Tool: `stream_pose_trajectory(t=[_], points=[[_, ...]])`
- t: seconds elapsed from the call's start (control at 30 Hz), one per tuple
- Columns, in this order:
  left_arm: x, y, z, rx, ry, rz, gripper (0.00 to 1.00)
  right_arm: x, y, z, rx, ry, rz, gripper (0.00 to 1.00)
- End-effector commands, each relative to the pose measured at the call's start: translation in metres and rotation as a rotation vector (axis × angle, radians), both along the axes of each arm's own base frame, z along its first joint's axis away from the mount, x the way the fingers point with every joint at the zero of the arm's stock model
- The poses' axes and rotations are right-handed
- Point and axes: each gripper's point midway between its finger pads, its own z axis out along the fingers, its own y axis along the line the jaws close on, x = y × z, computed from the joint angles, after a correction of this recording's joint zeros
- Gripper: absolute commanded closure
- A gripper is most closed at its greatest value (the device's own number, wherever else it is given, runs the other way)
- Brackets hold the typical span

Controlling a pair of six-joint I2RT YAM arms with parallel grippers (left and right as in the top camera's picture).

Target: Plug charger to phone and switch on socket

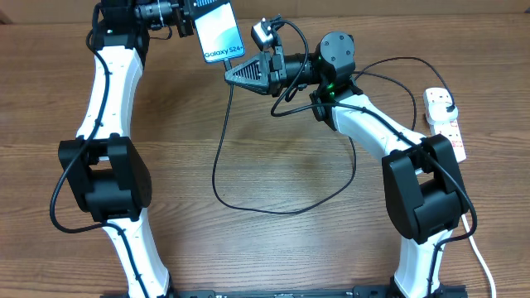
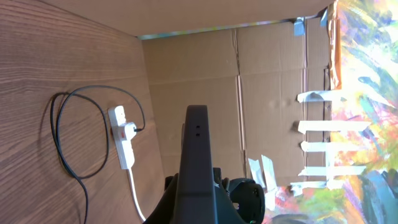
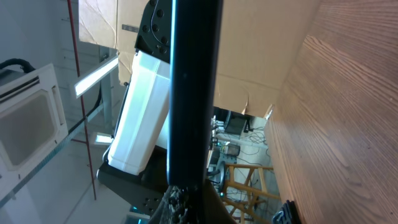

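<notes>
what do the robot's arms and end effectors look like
The left arm and right arm have white curved links between bulky black joints, with thin black cables alongside. The left end effector and right end effector are black; the right one tapers to a triangle, and a green light glows by its wrist.

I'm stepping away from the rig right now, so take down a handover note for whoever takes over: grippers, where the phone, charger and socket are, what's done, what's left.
Left gripper: shut on the phone, held up at the far side, screen facing up.
Right gripper: shut on the charger near its tip, right at the phone's lower edge.
The cable loops across the table to the socket on the right.
Done: phone and charger picked up.
Left: whether the tip is seated cannot be told, so check it, then switch on the socket.
</notes>
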Motion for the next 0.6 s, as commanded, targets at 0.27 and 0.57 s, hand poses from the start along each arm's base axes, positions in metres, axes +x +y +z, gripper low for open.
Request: stream_pose_trajectory(t=[0.27,0.57], points=[[-0.0216,-0.0146,0.0114,-0.016,-0.048,-0.13,0.96,0.0161,-0.0027,0.0059,0.025,-0.008,-0.074,0.96],[-0.0216,-0.0146,0.0114,-0.016,-0.049,-0.13,0.96,0.0161,-0.0027,0.0059,0.025,-0.008,-0.073,0.96]])
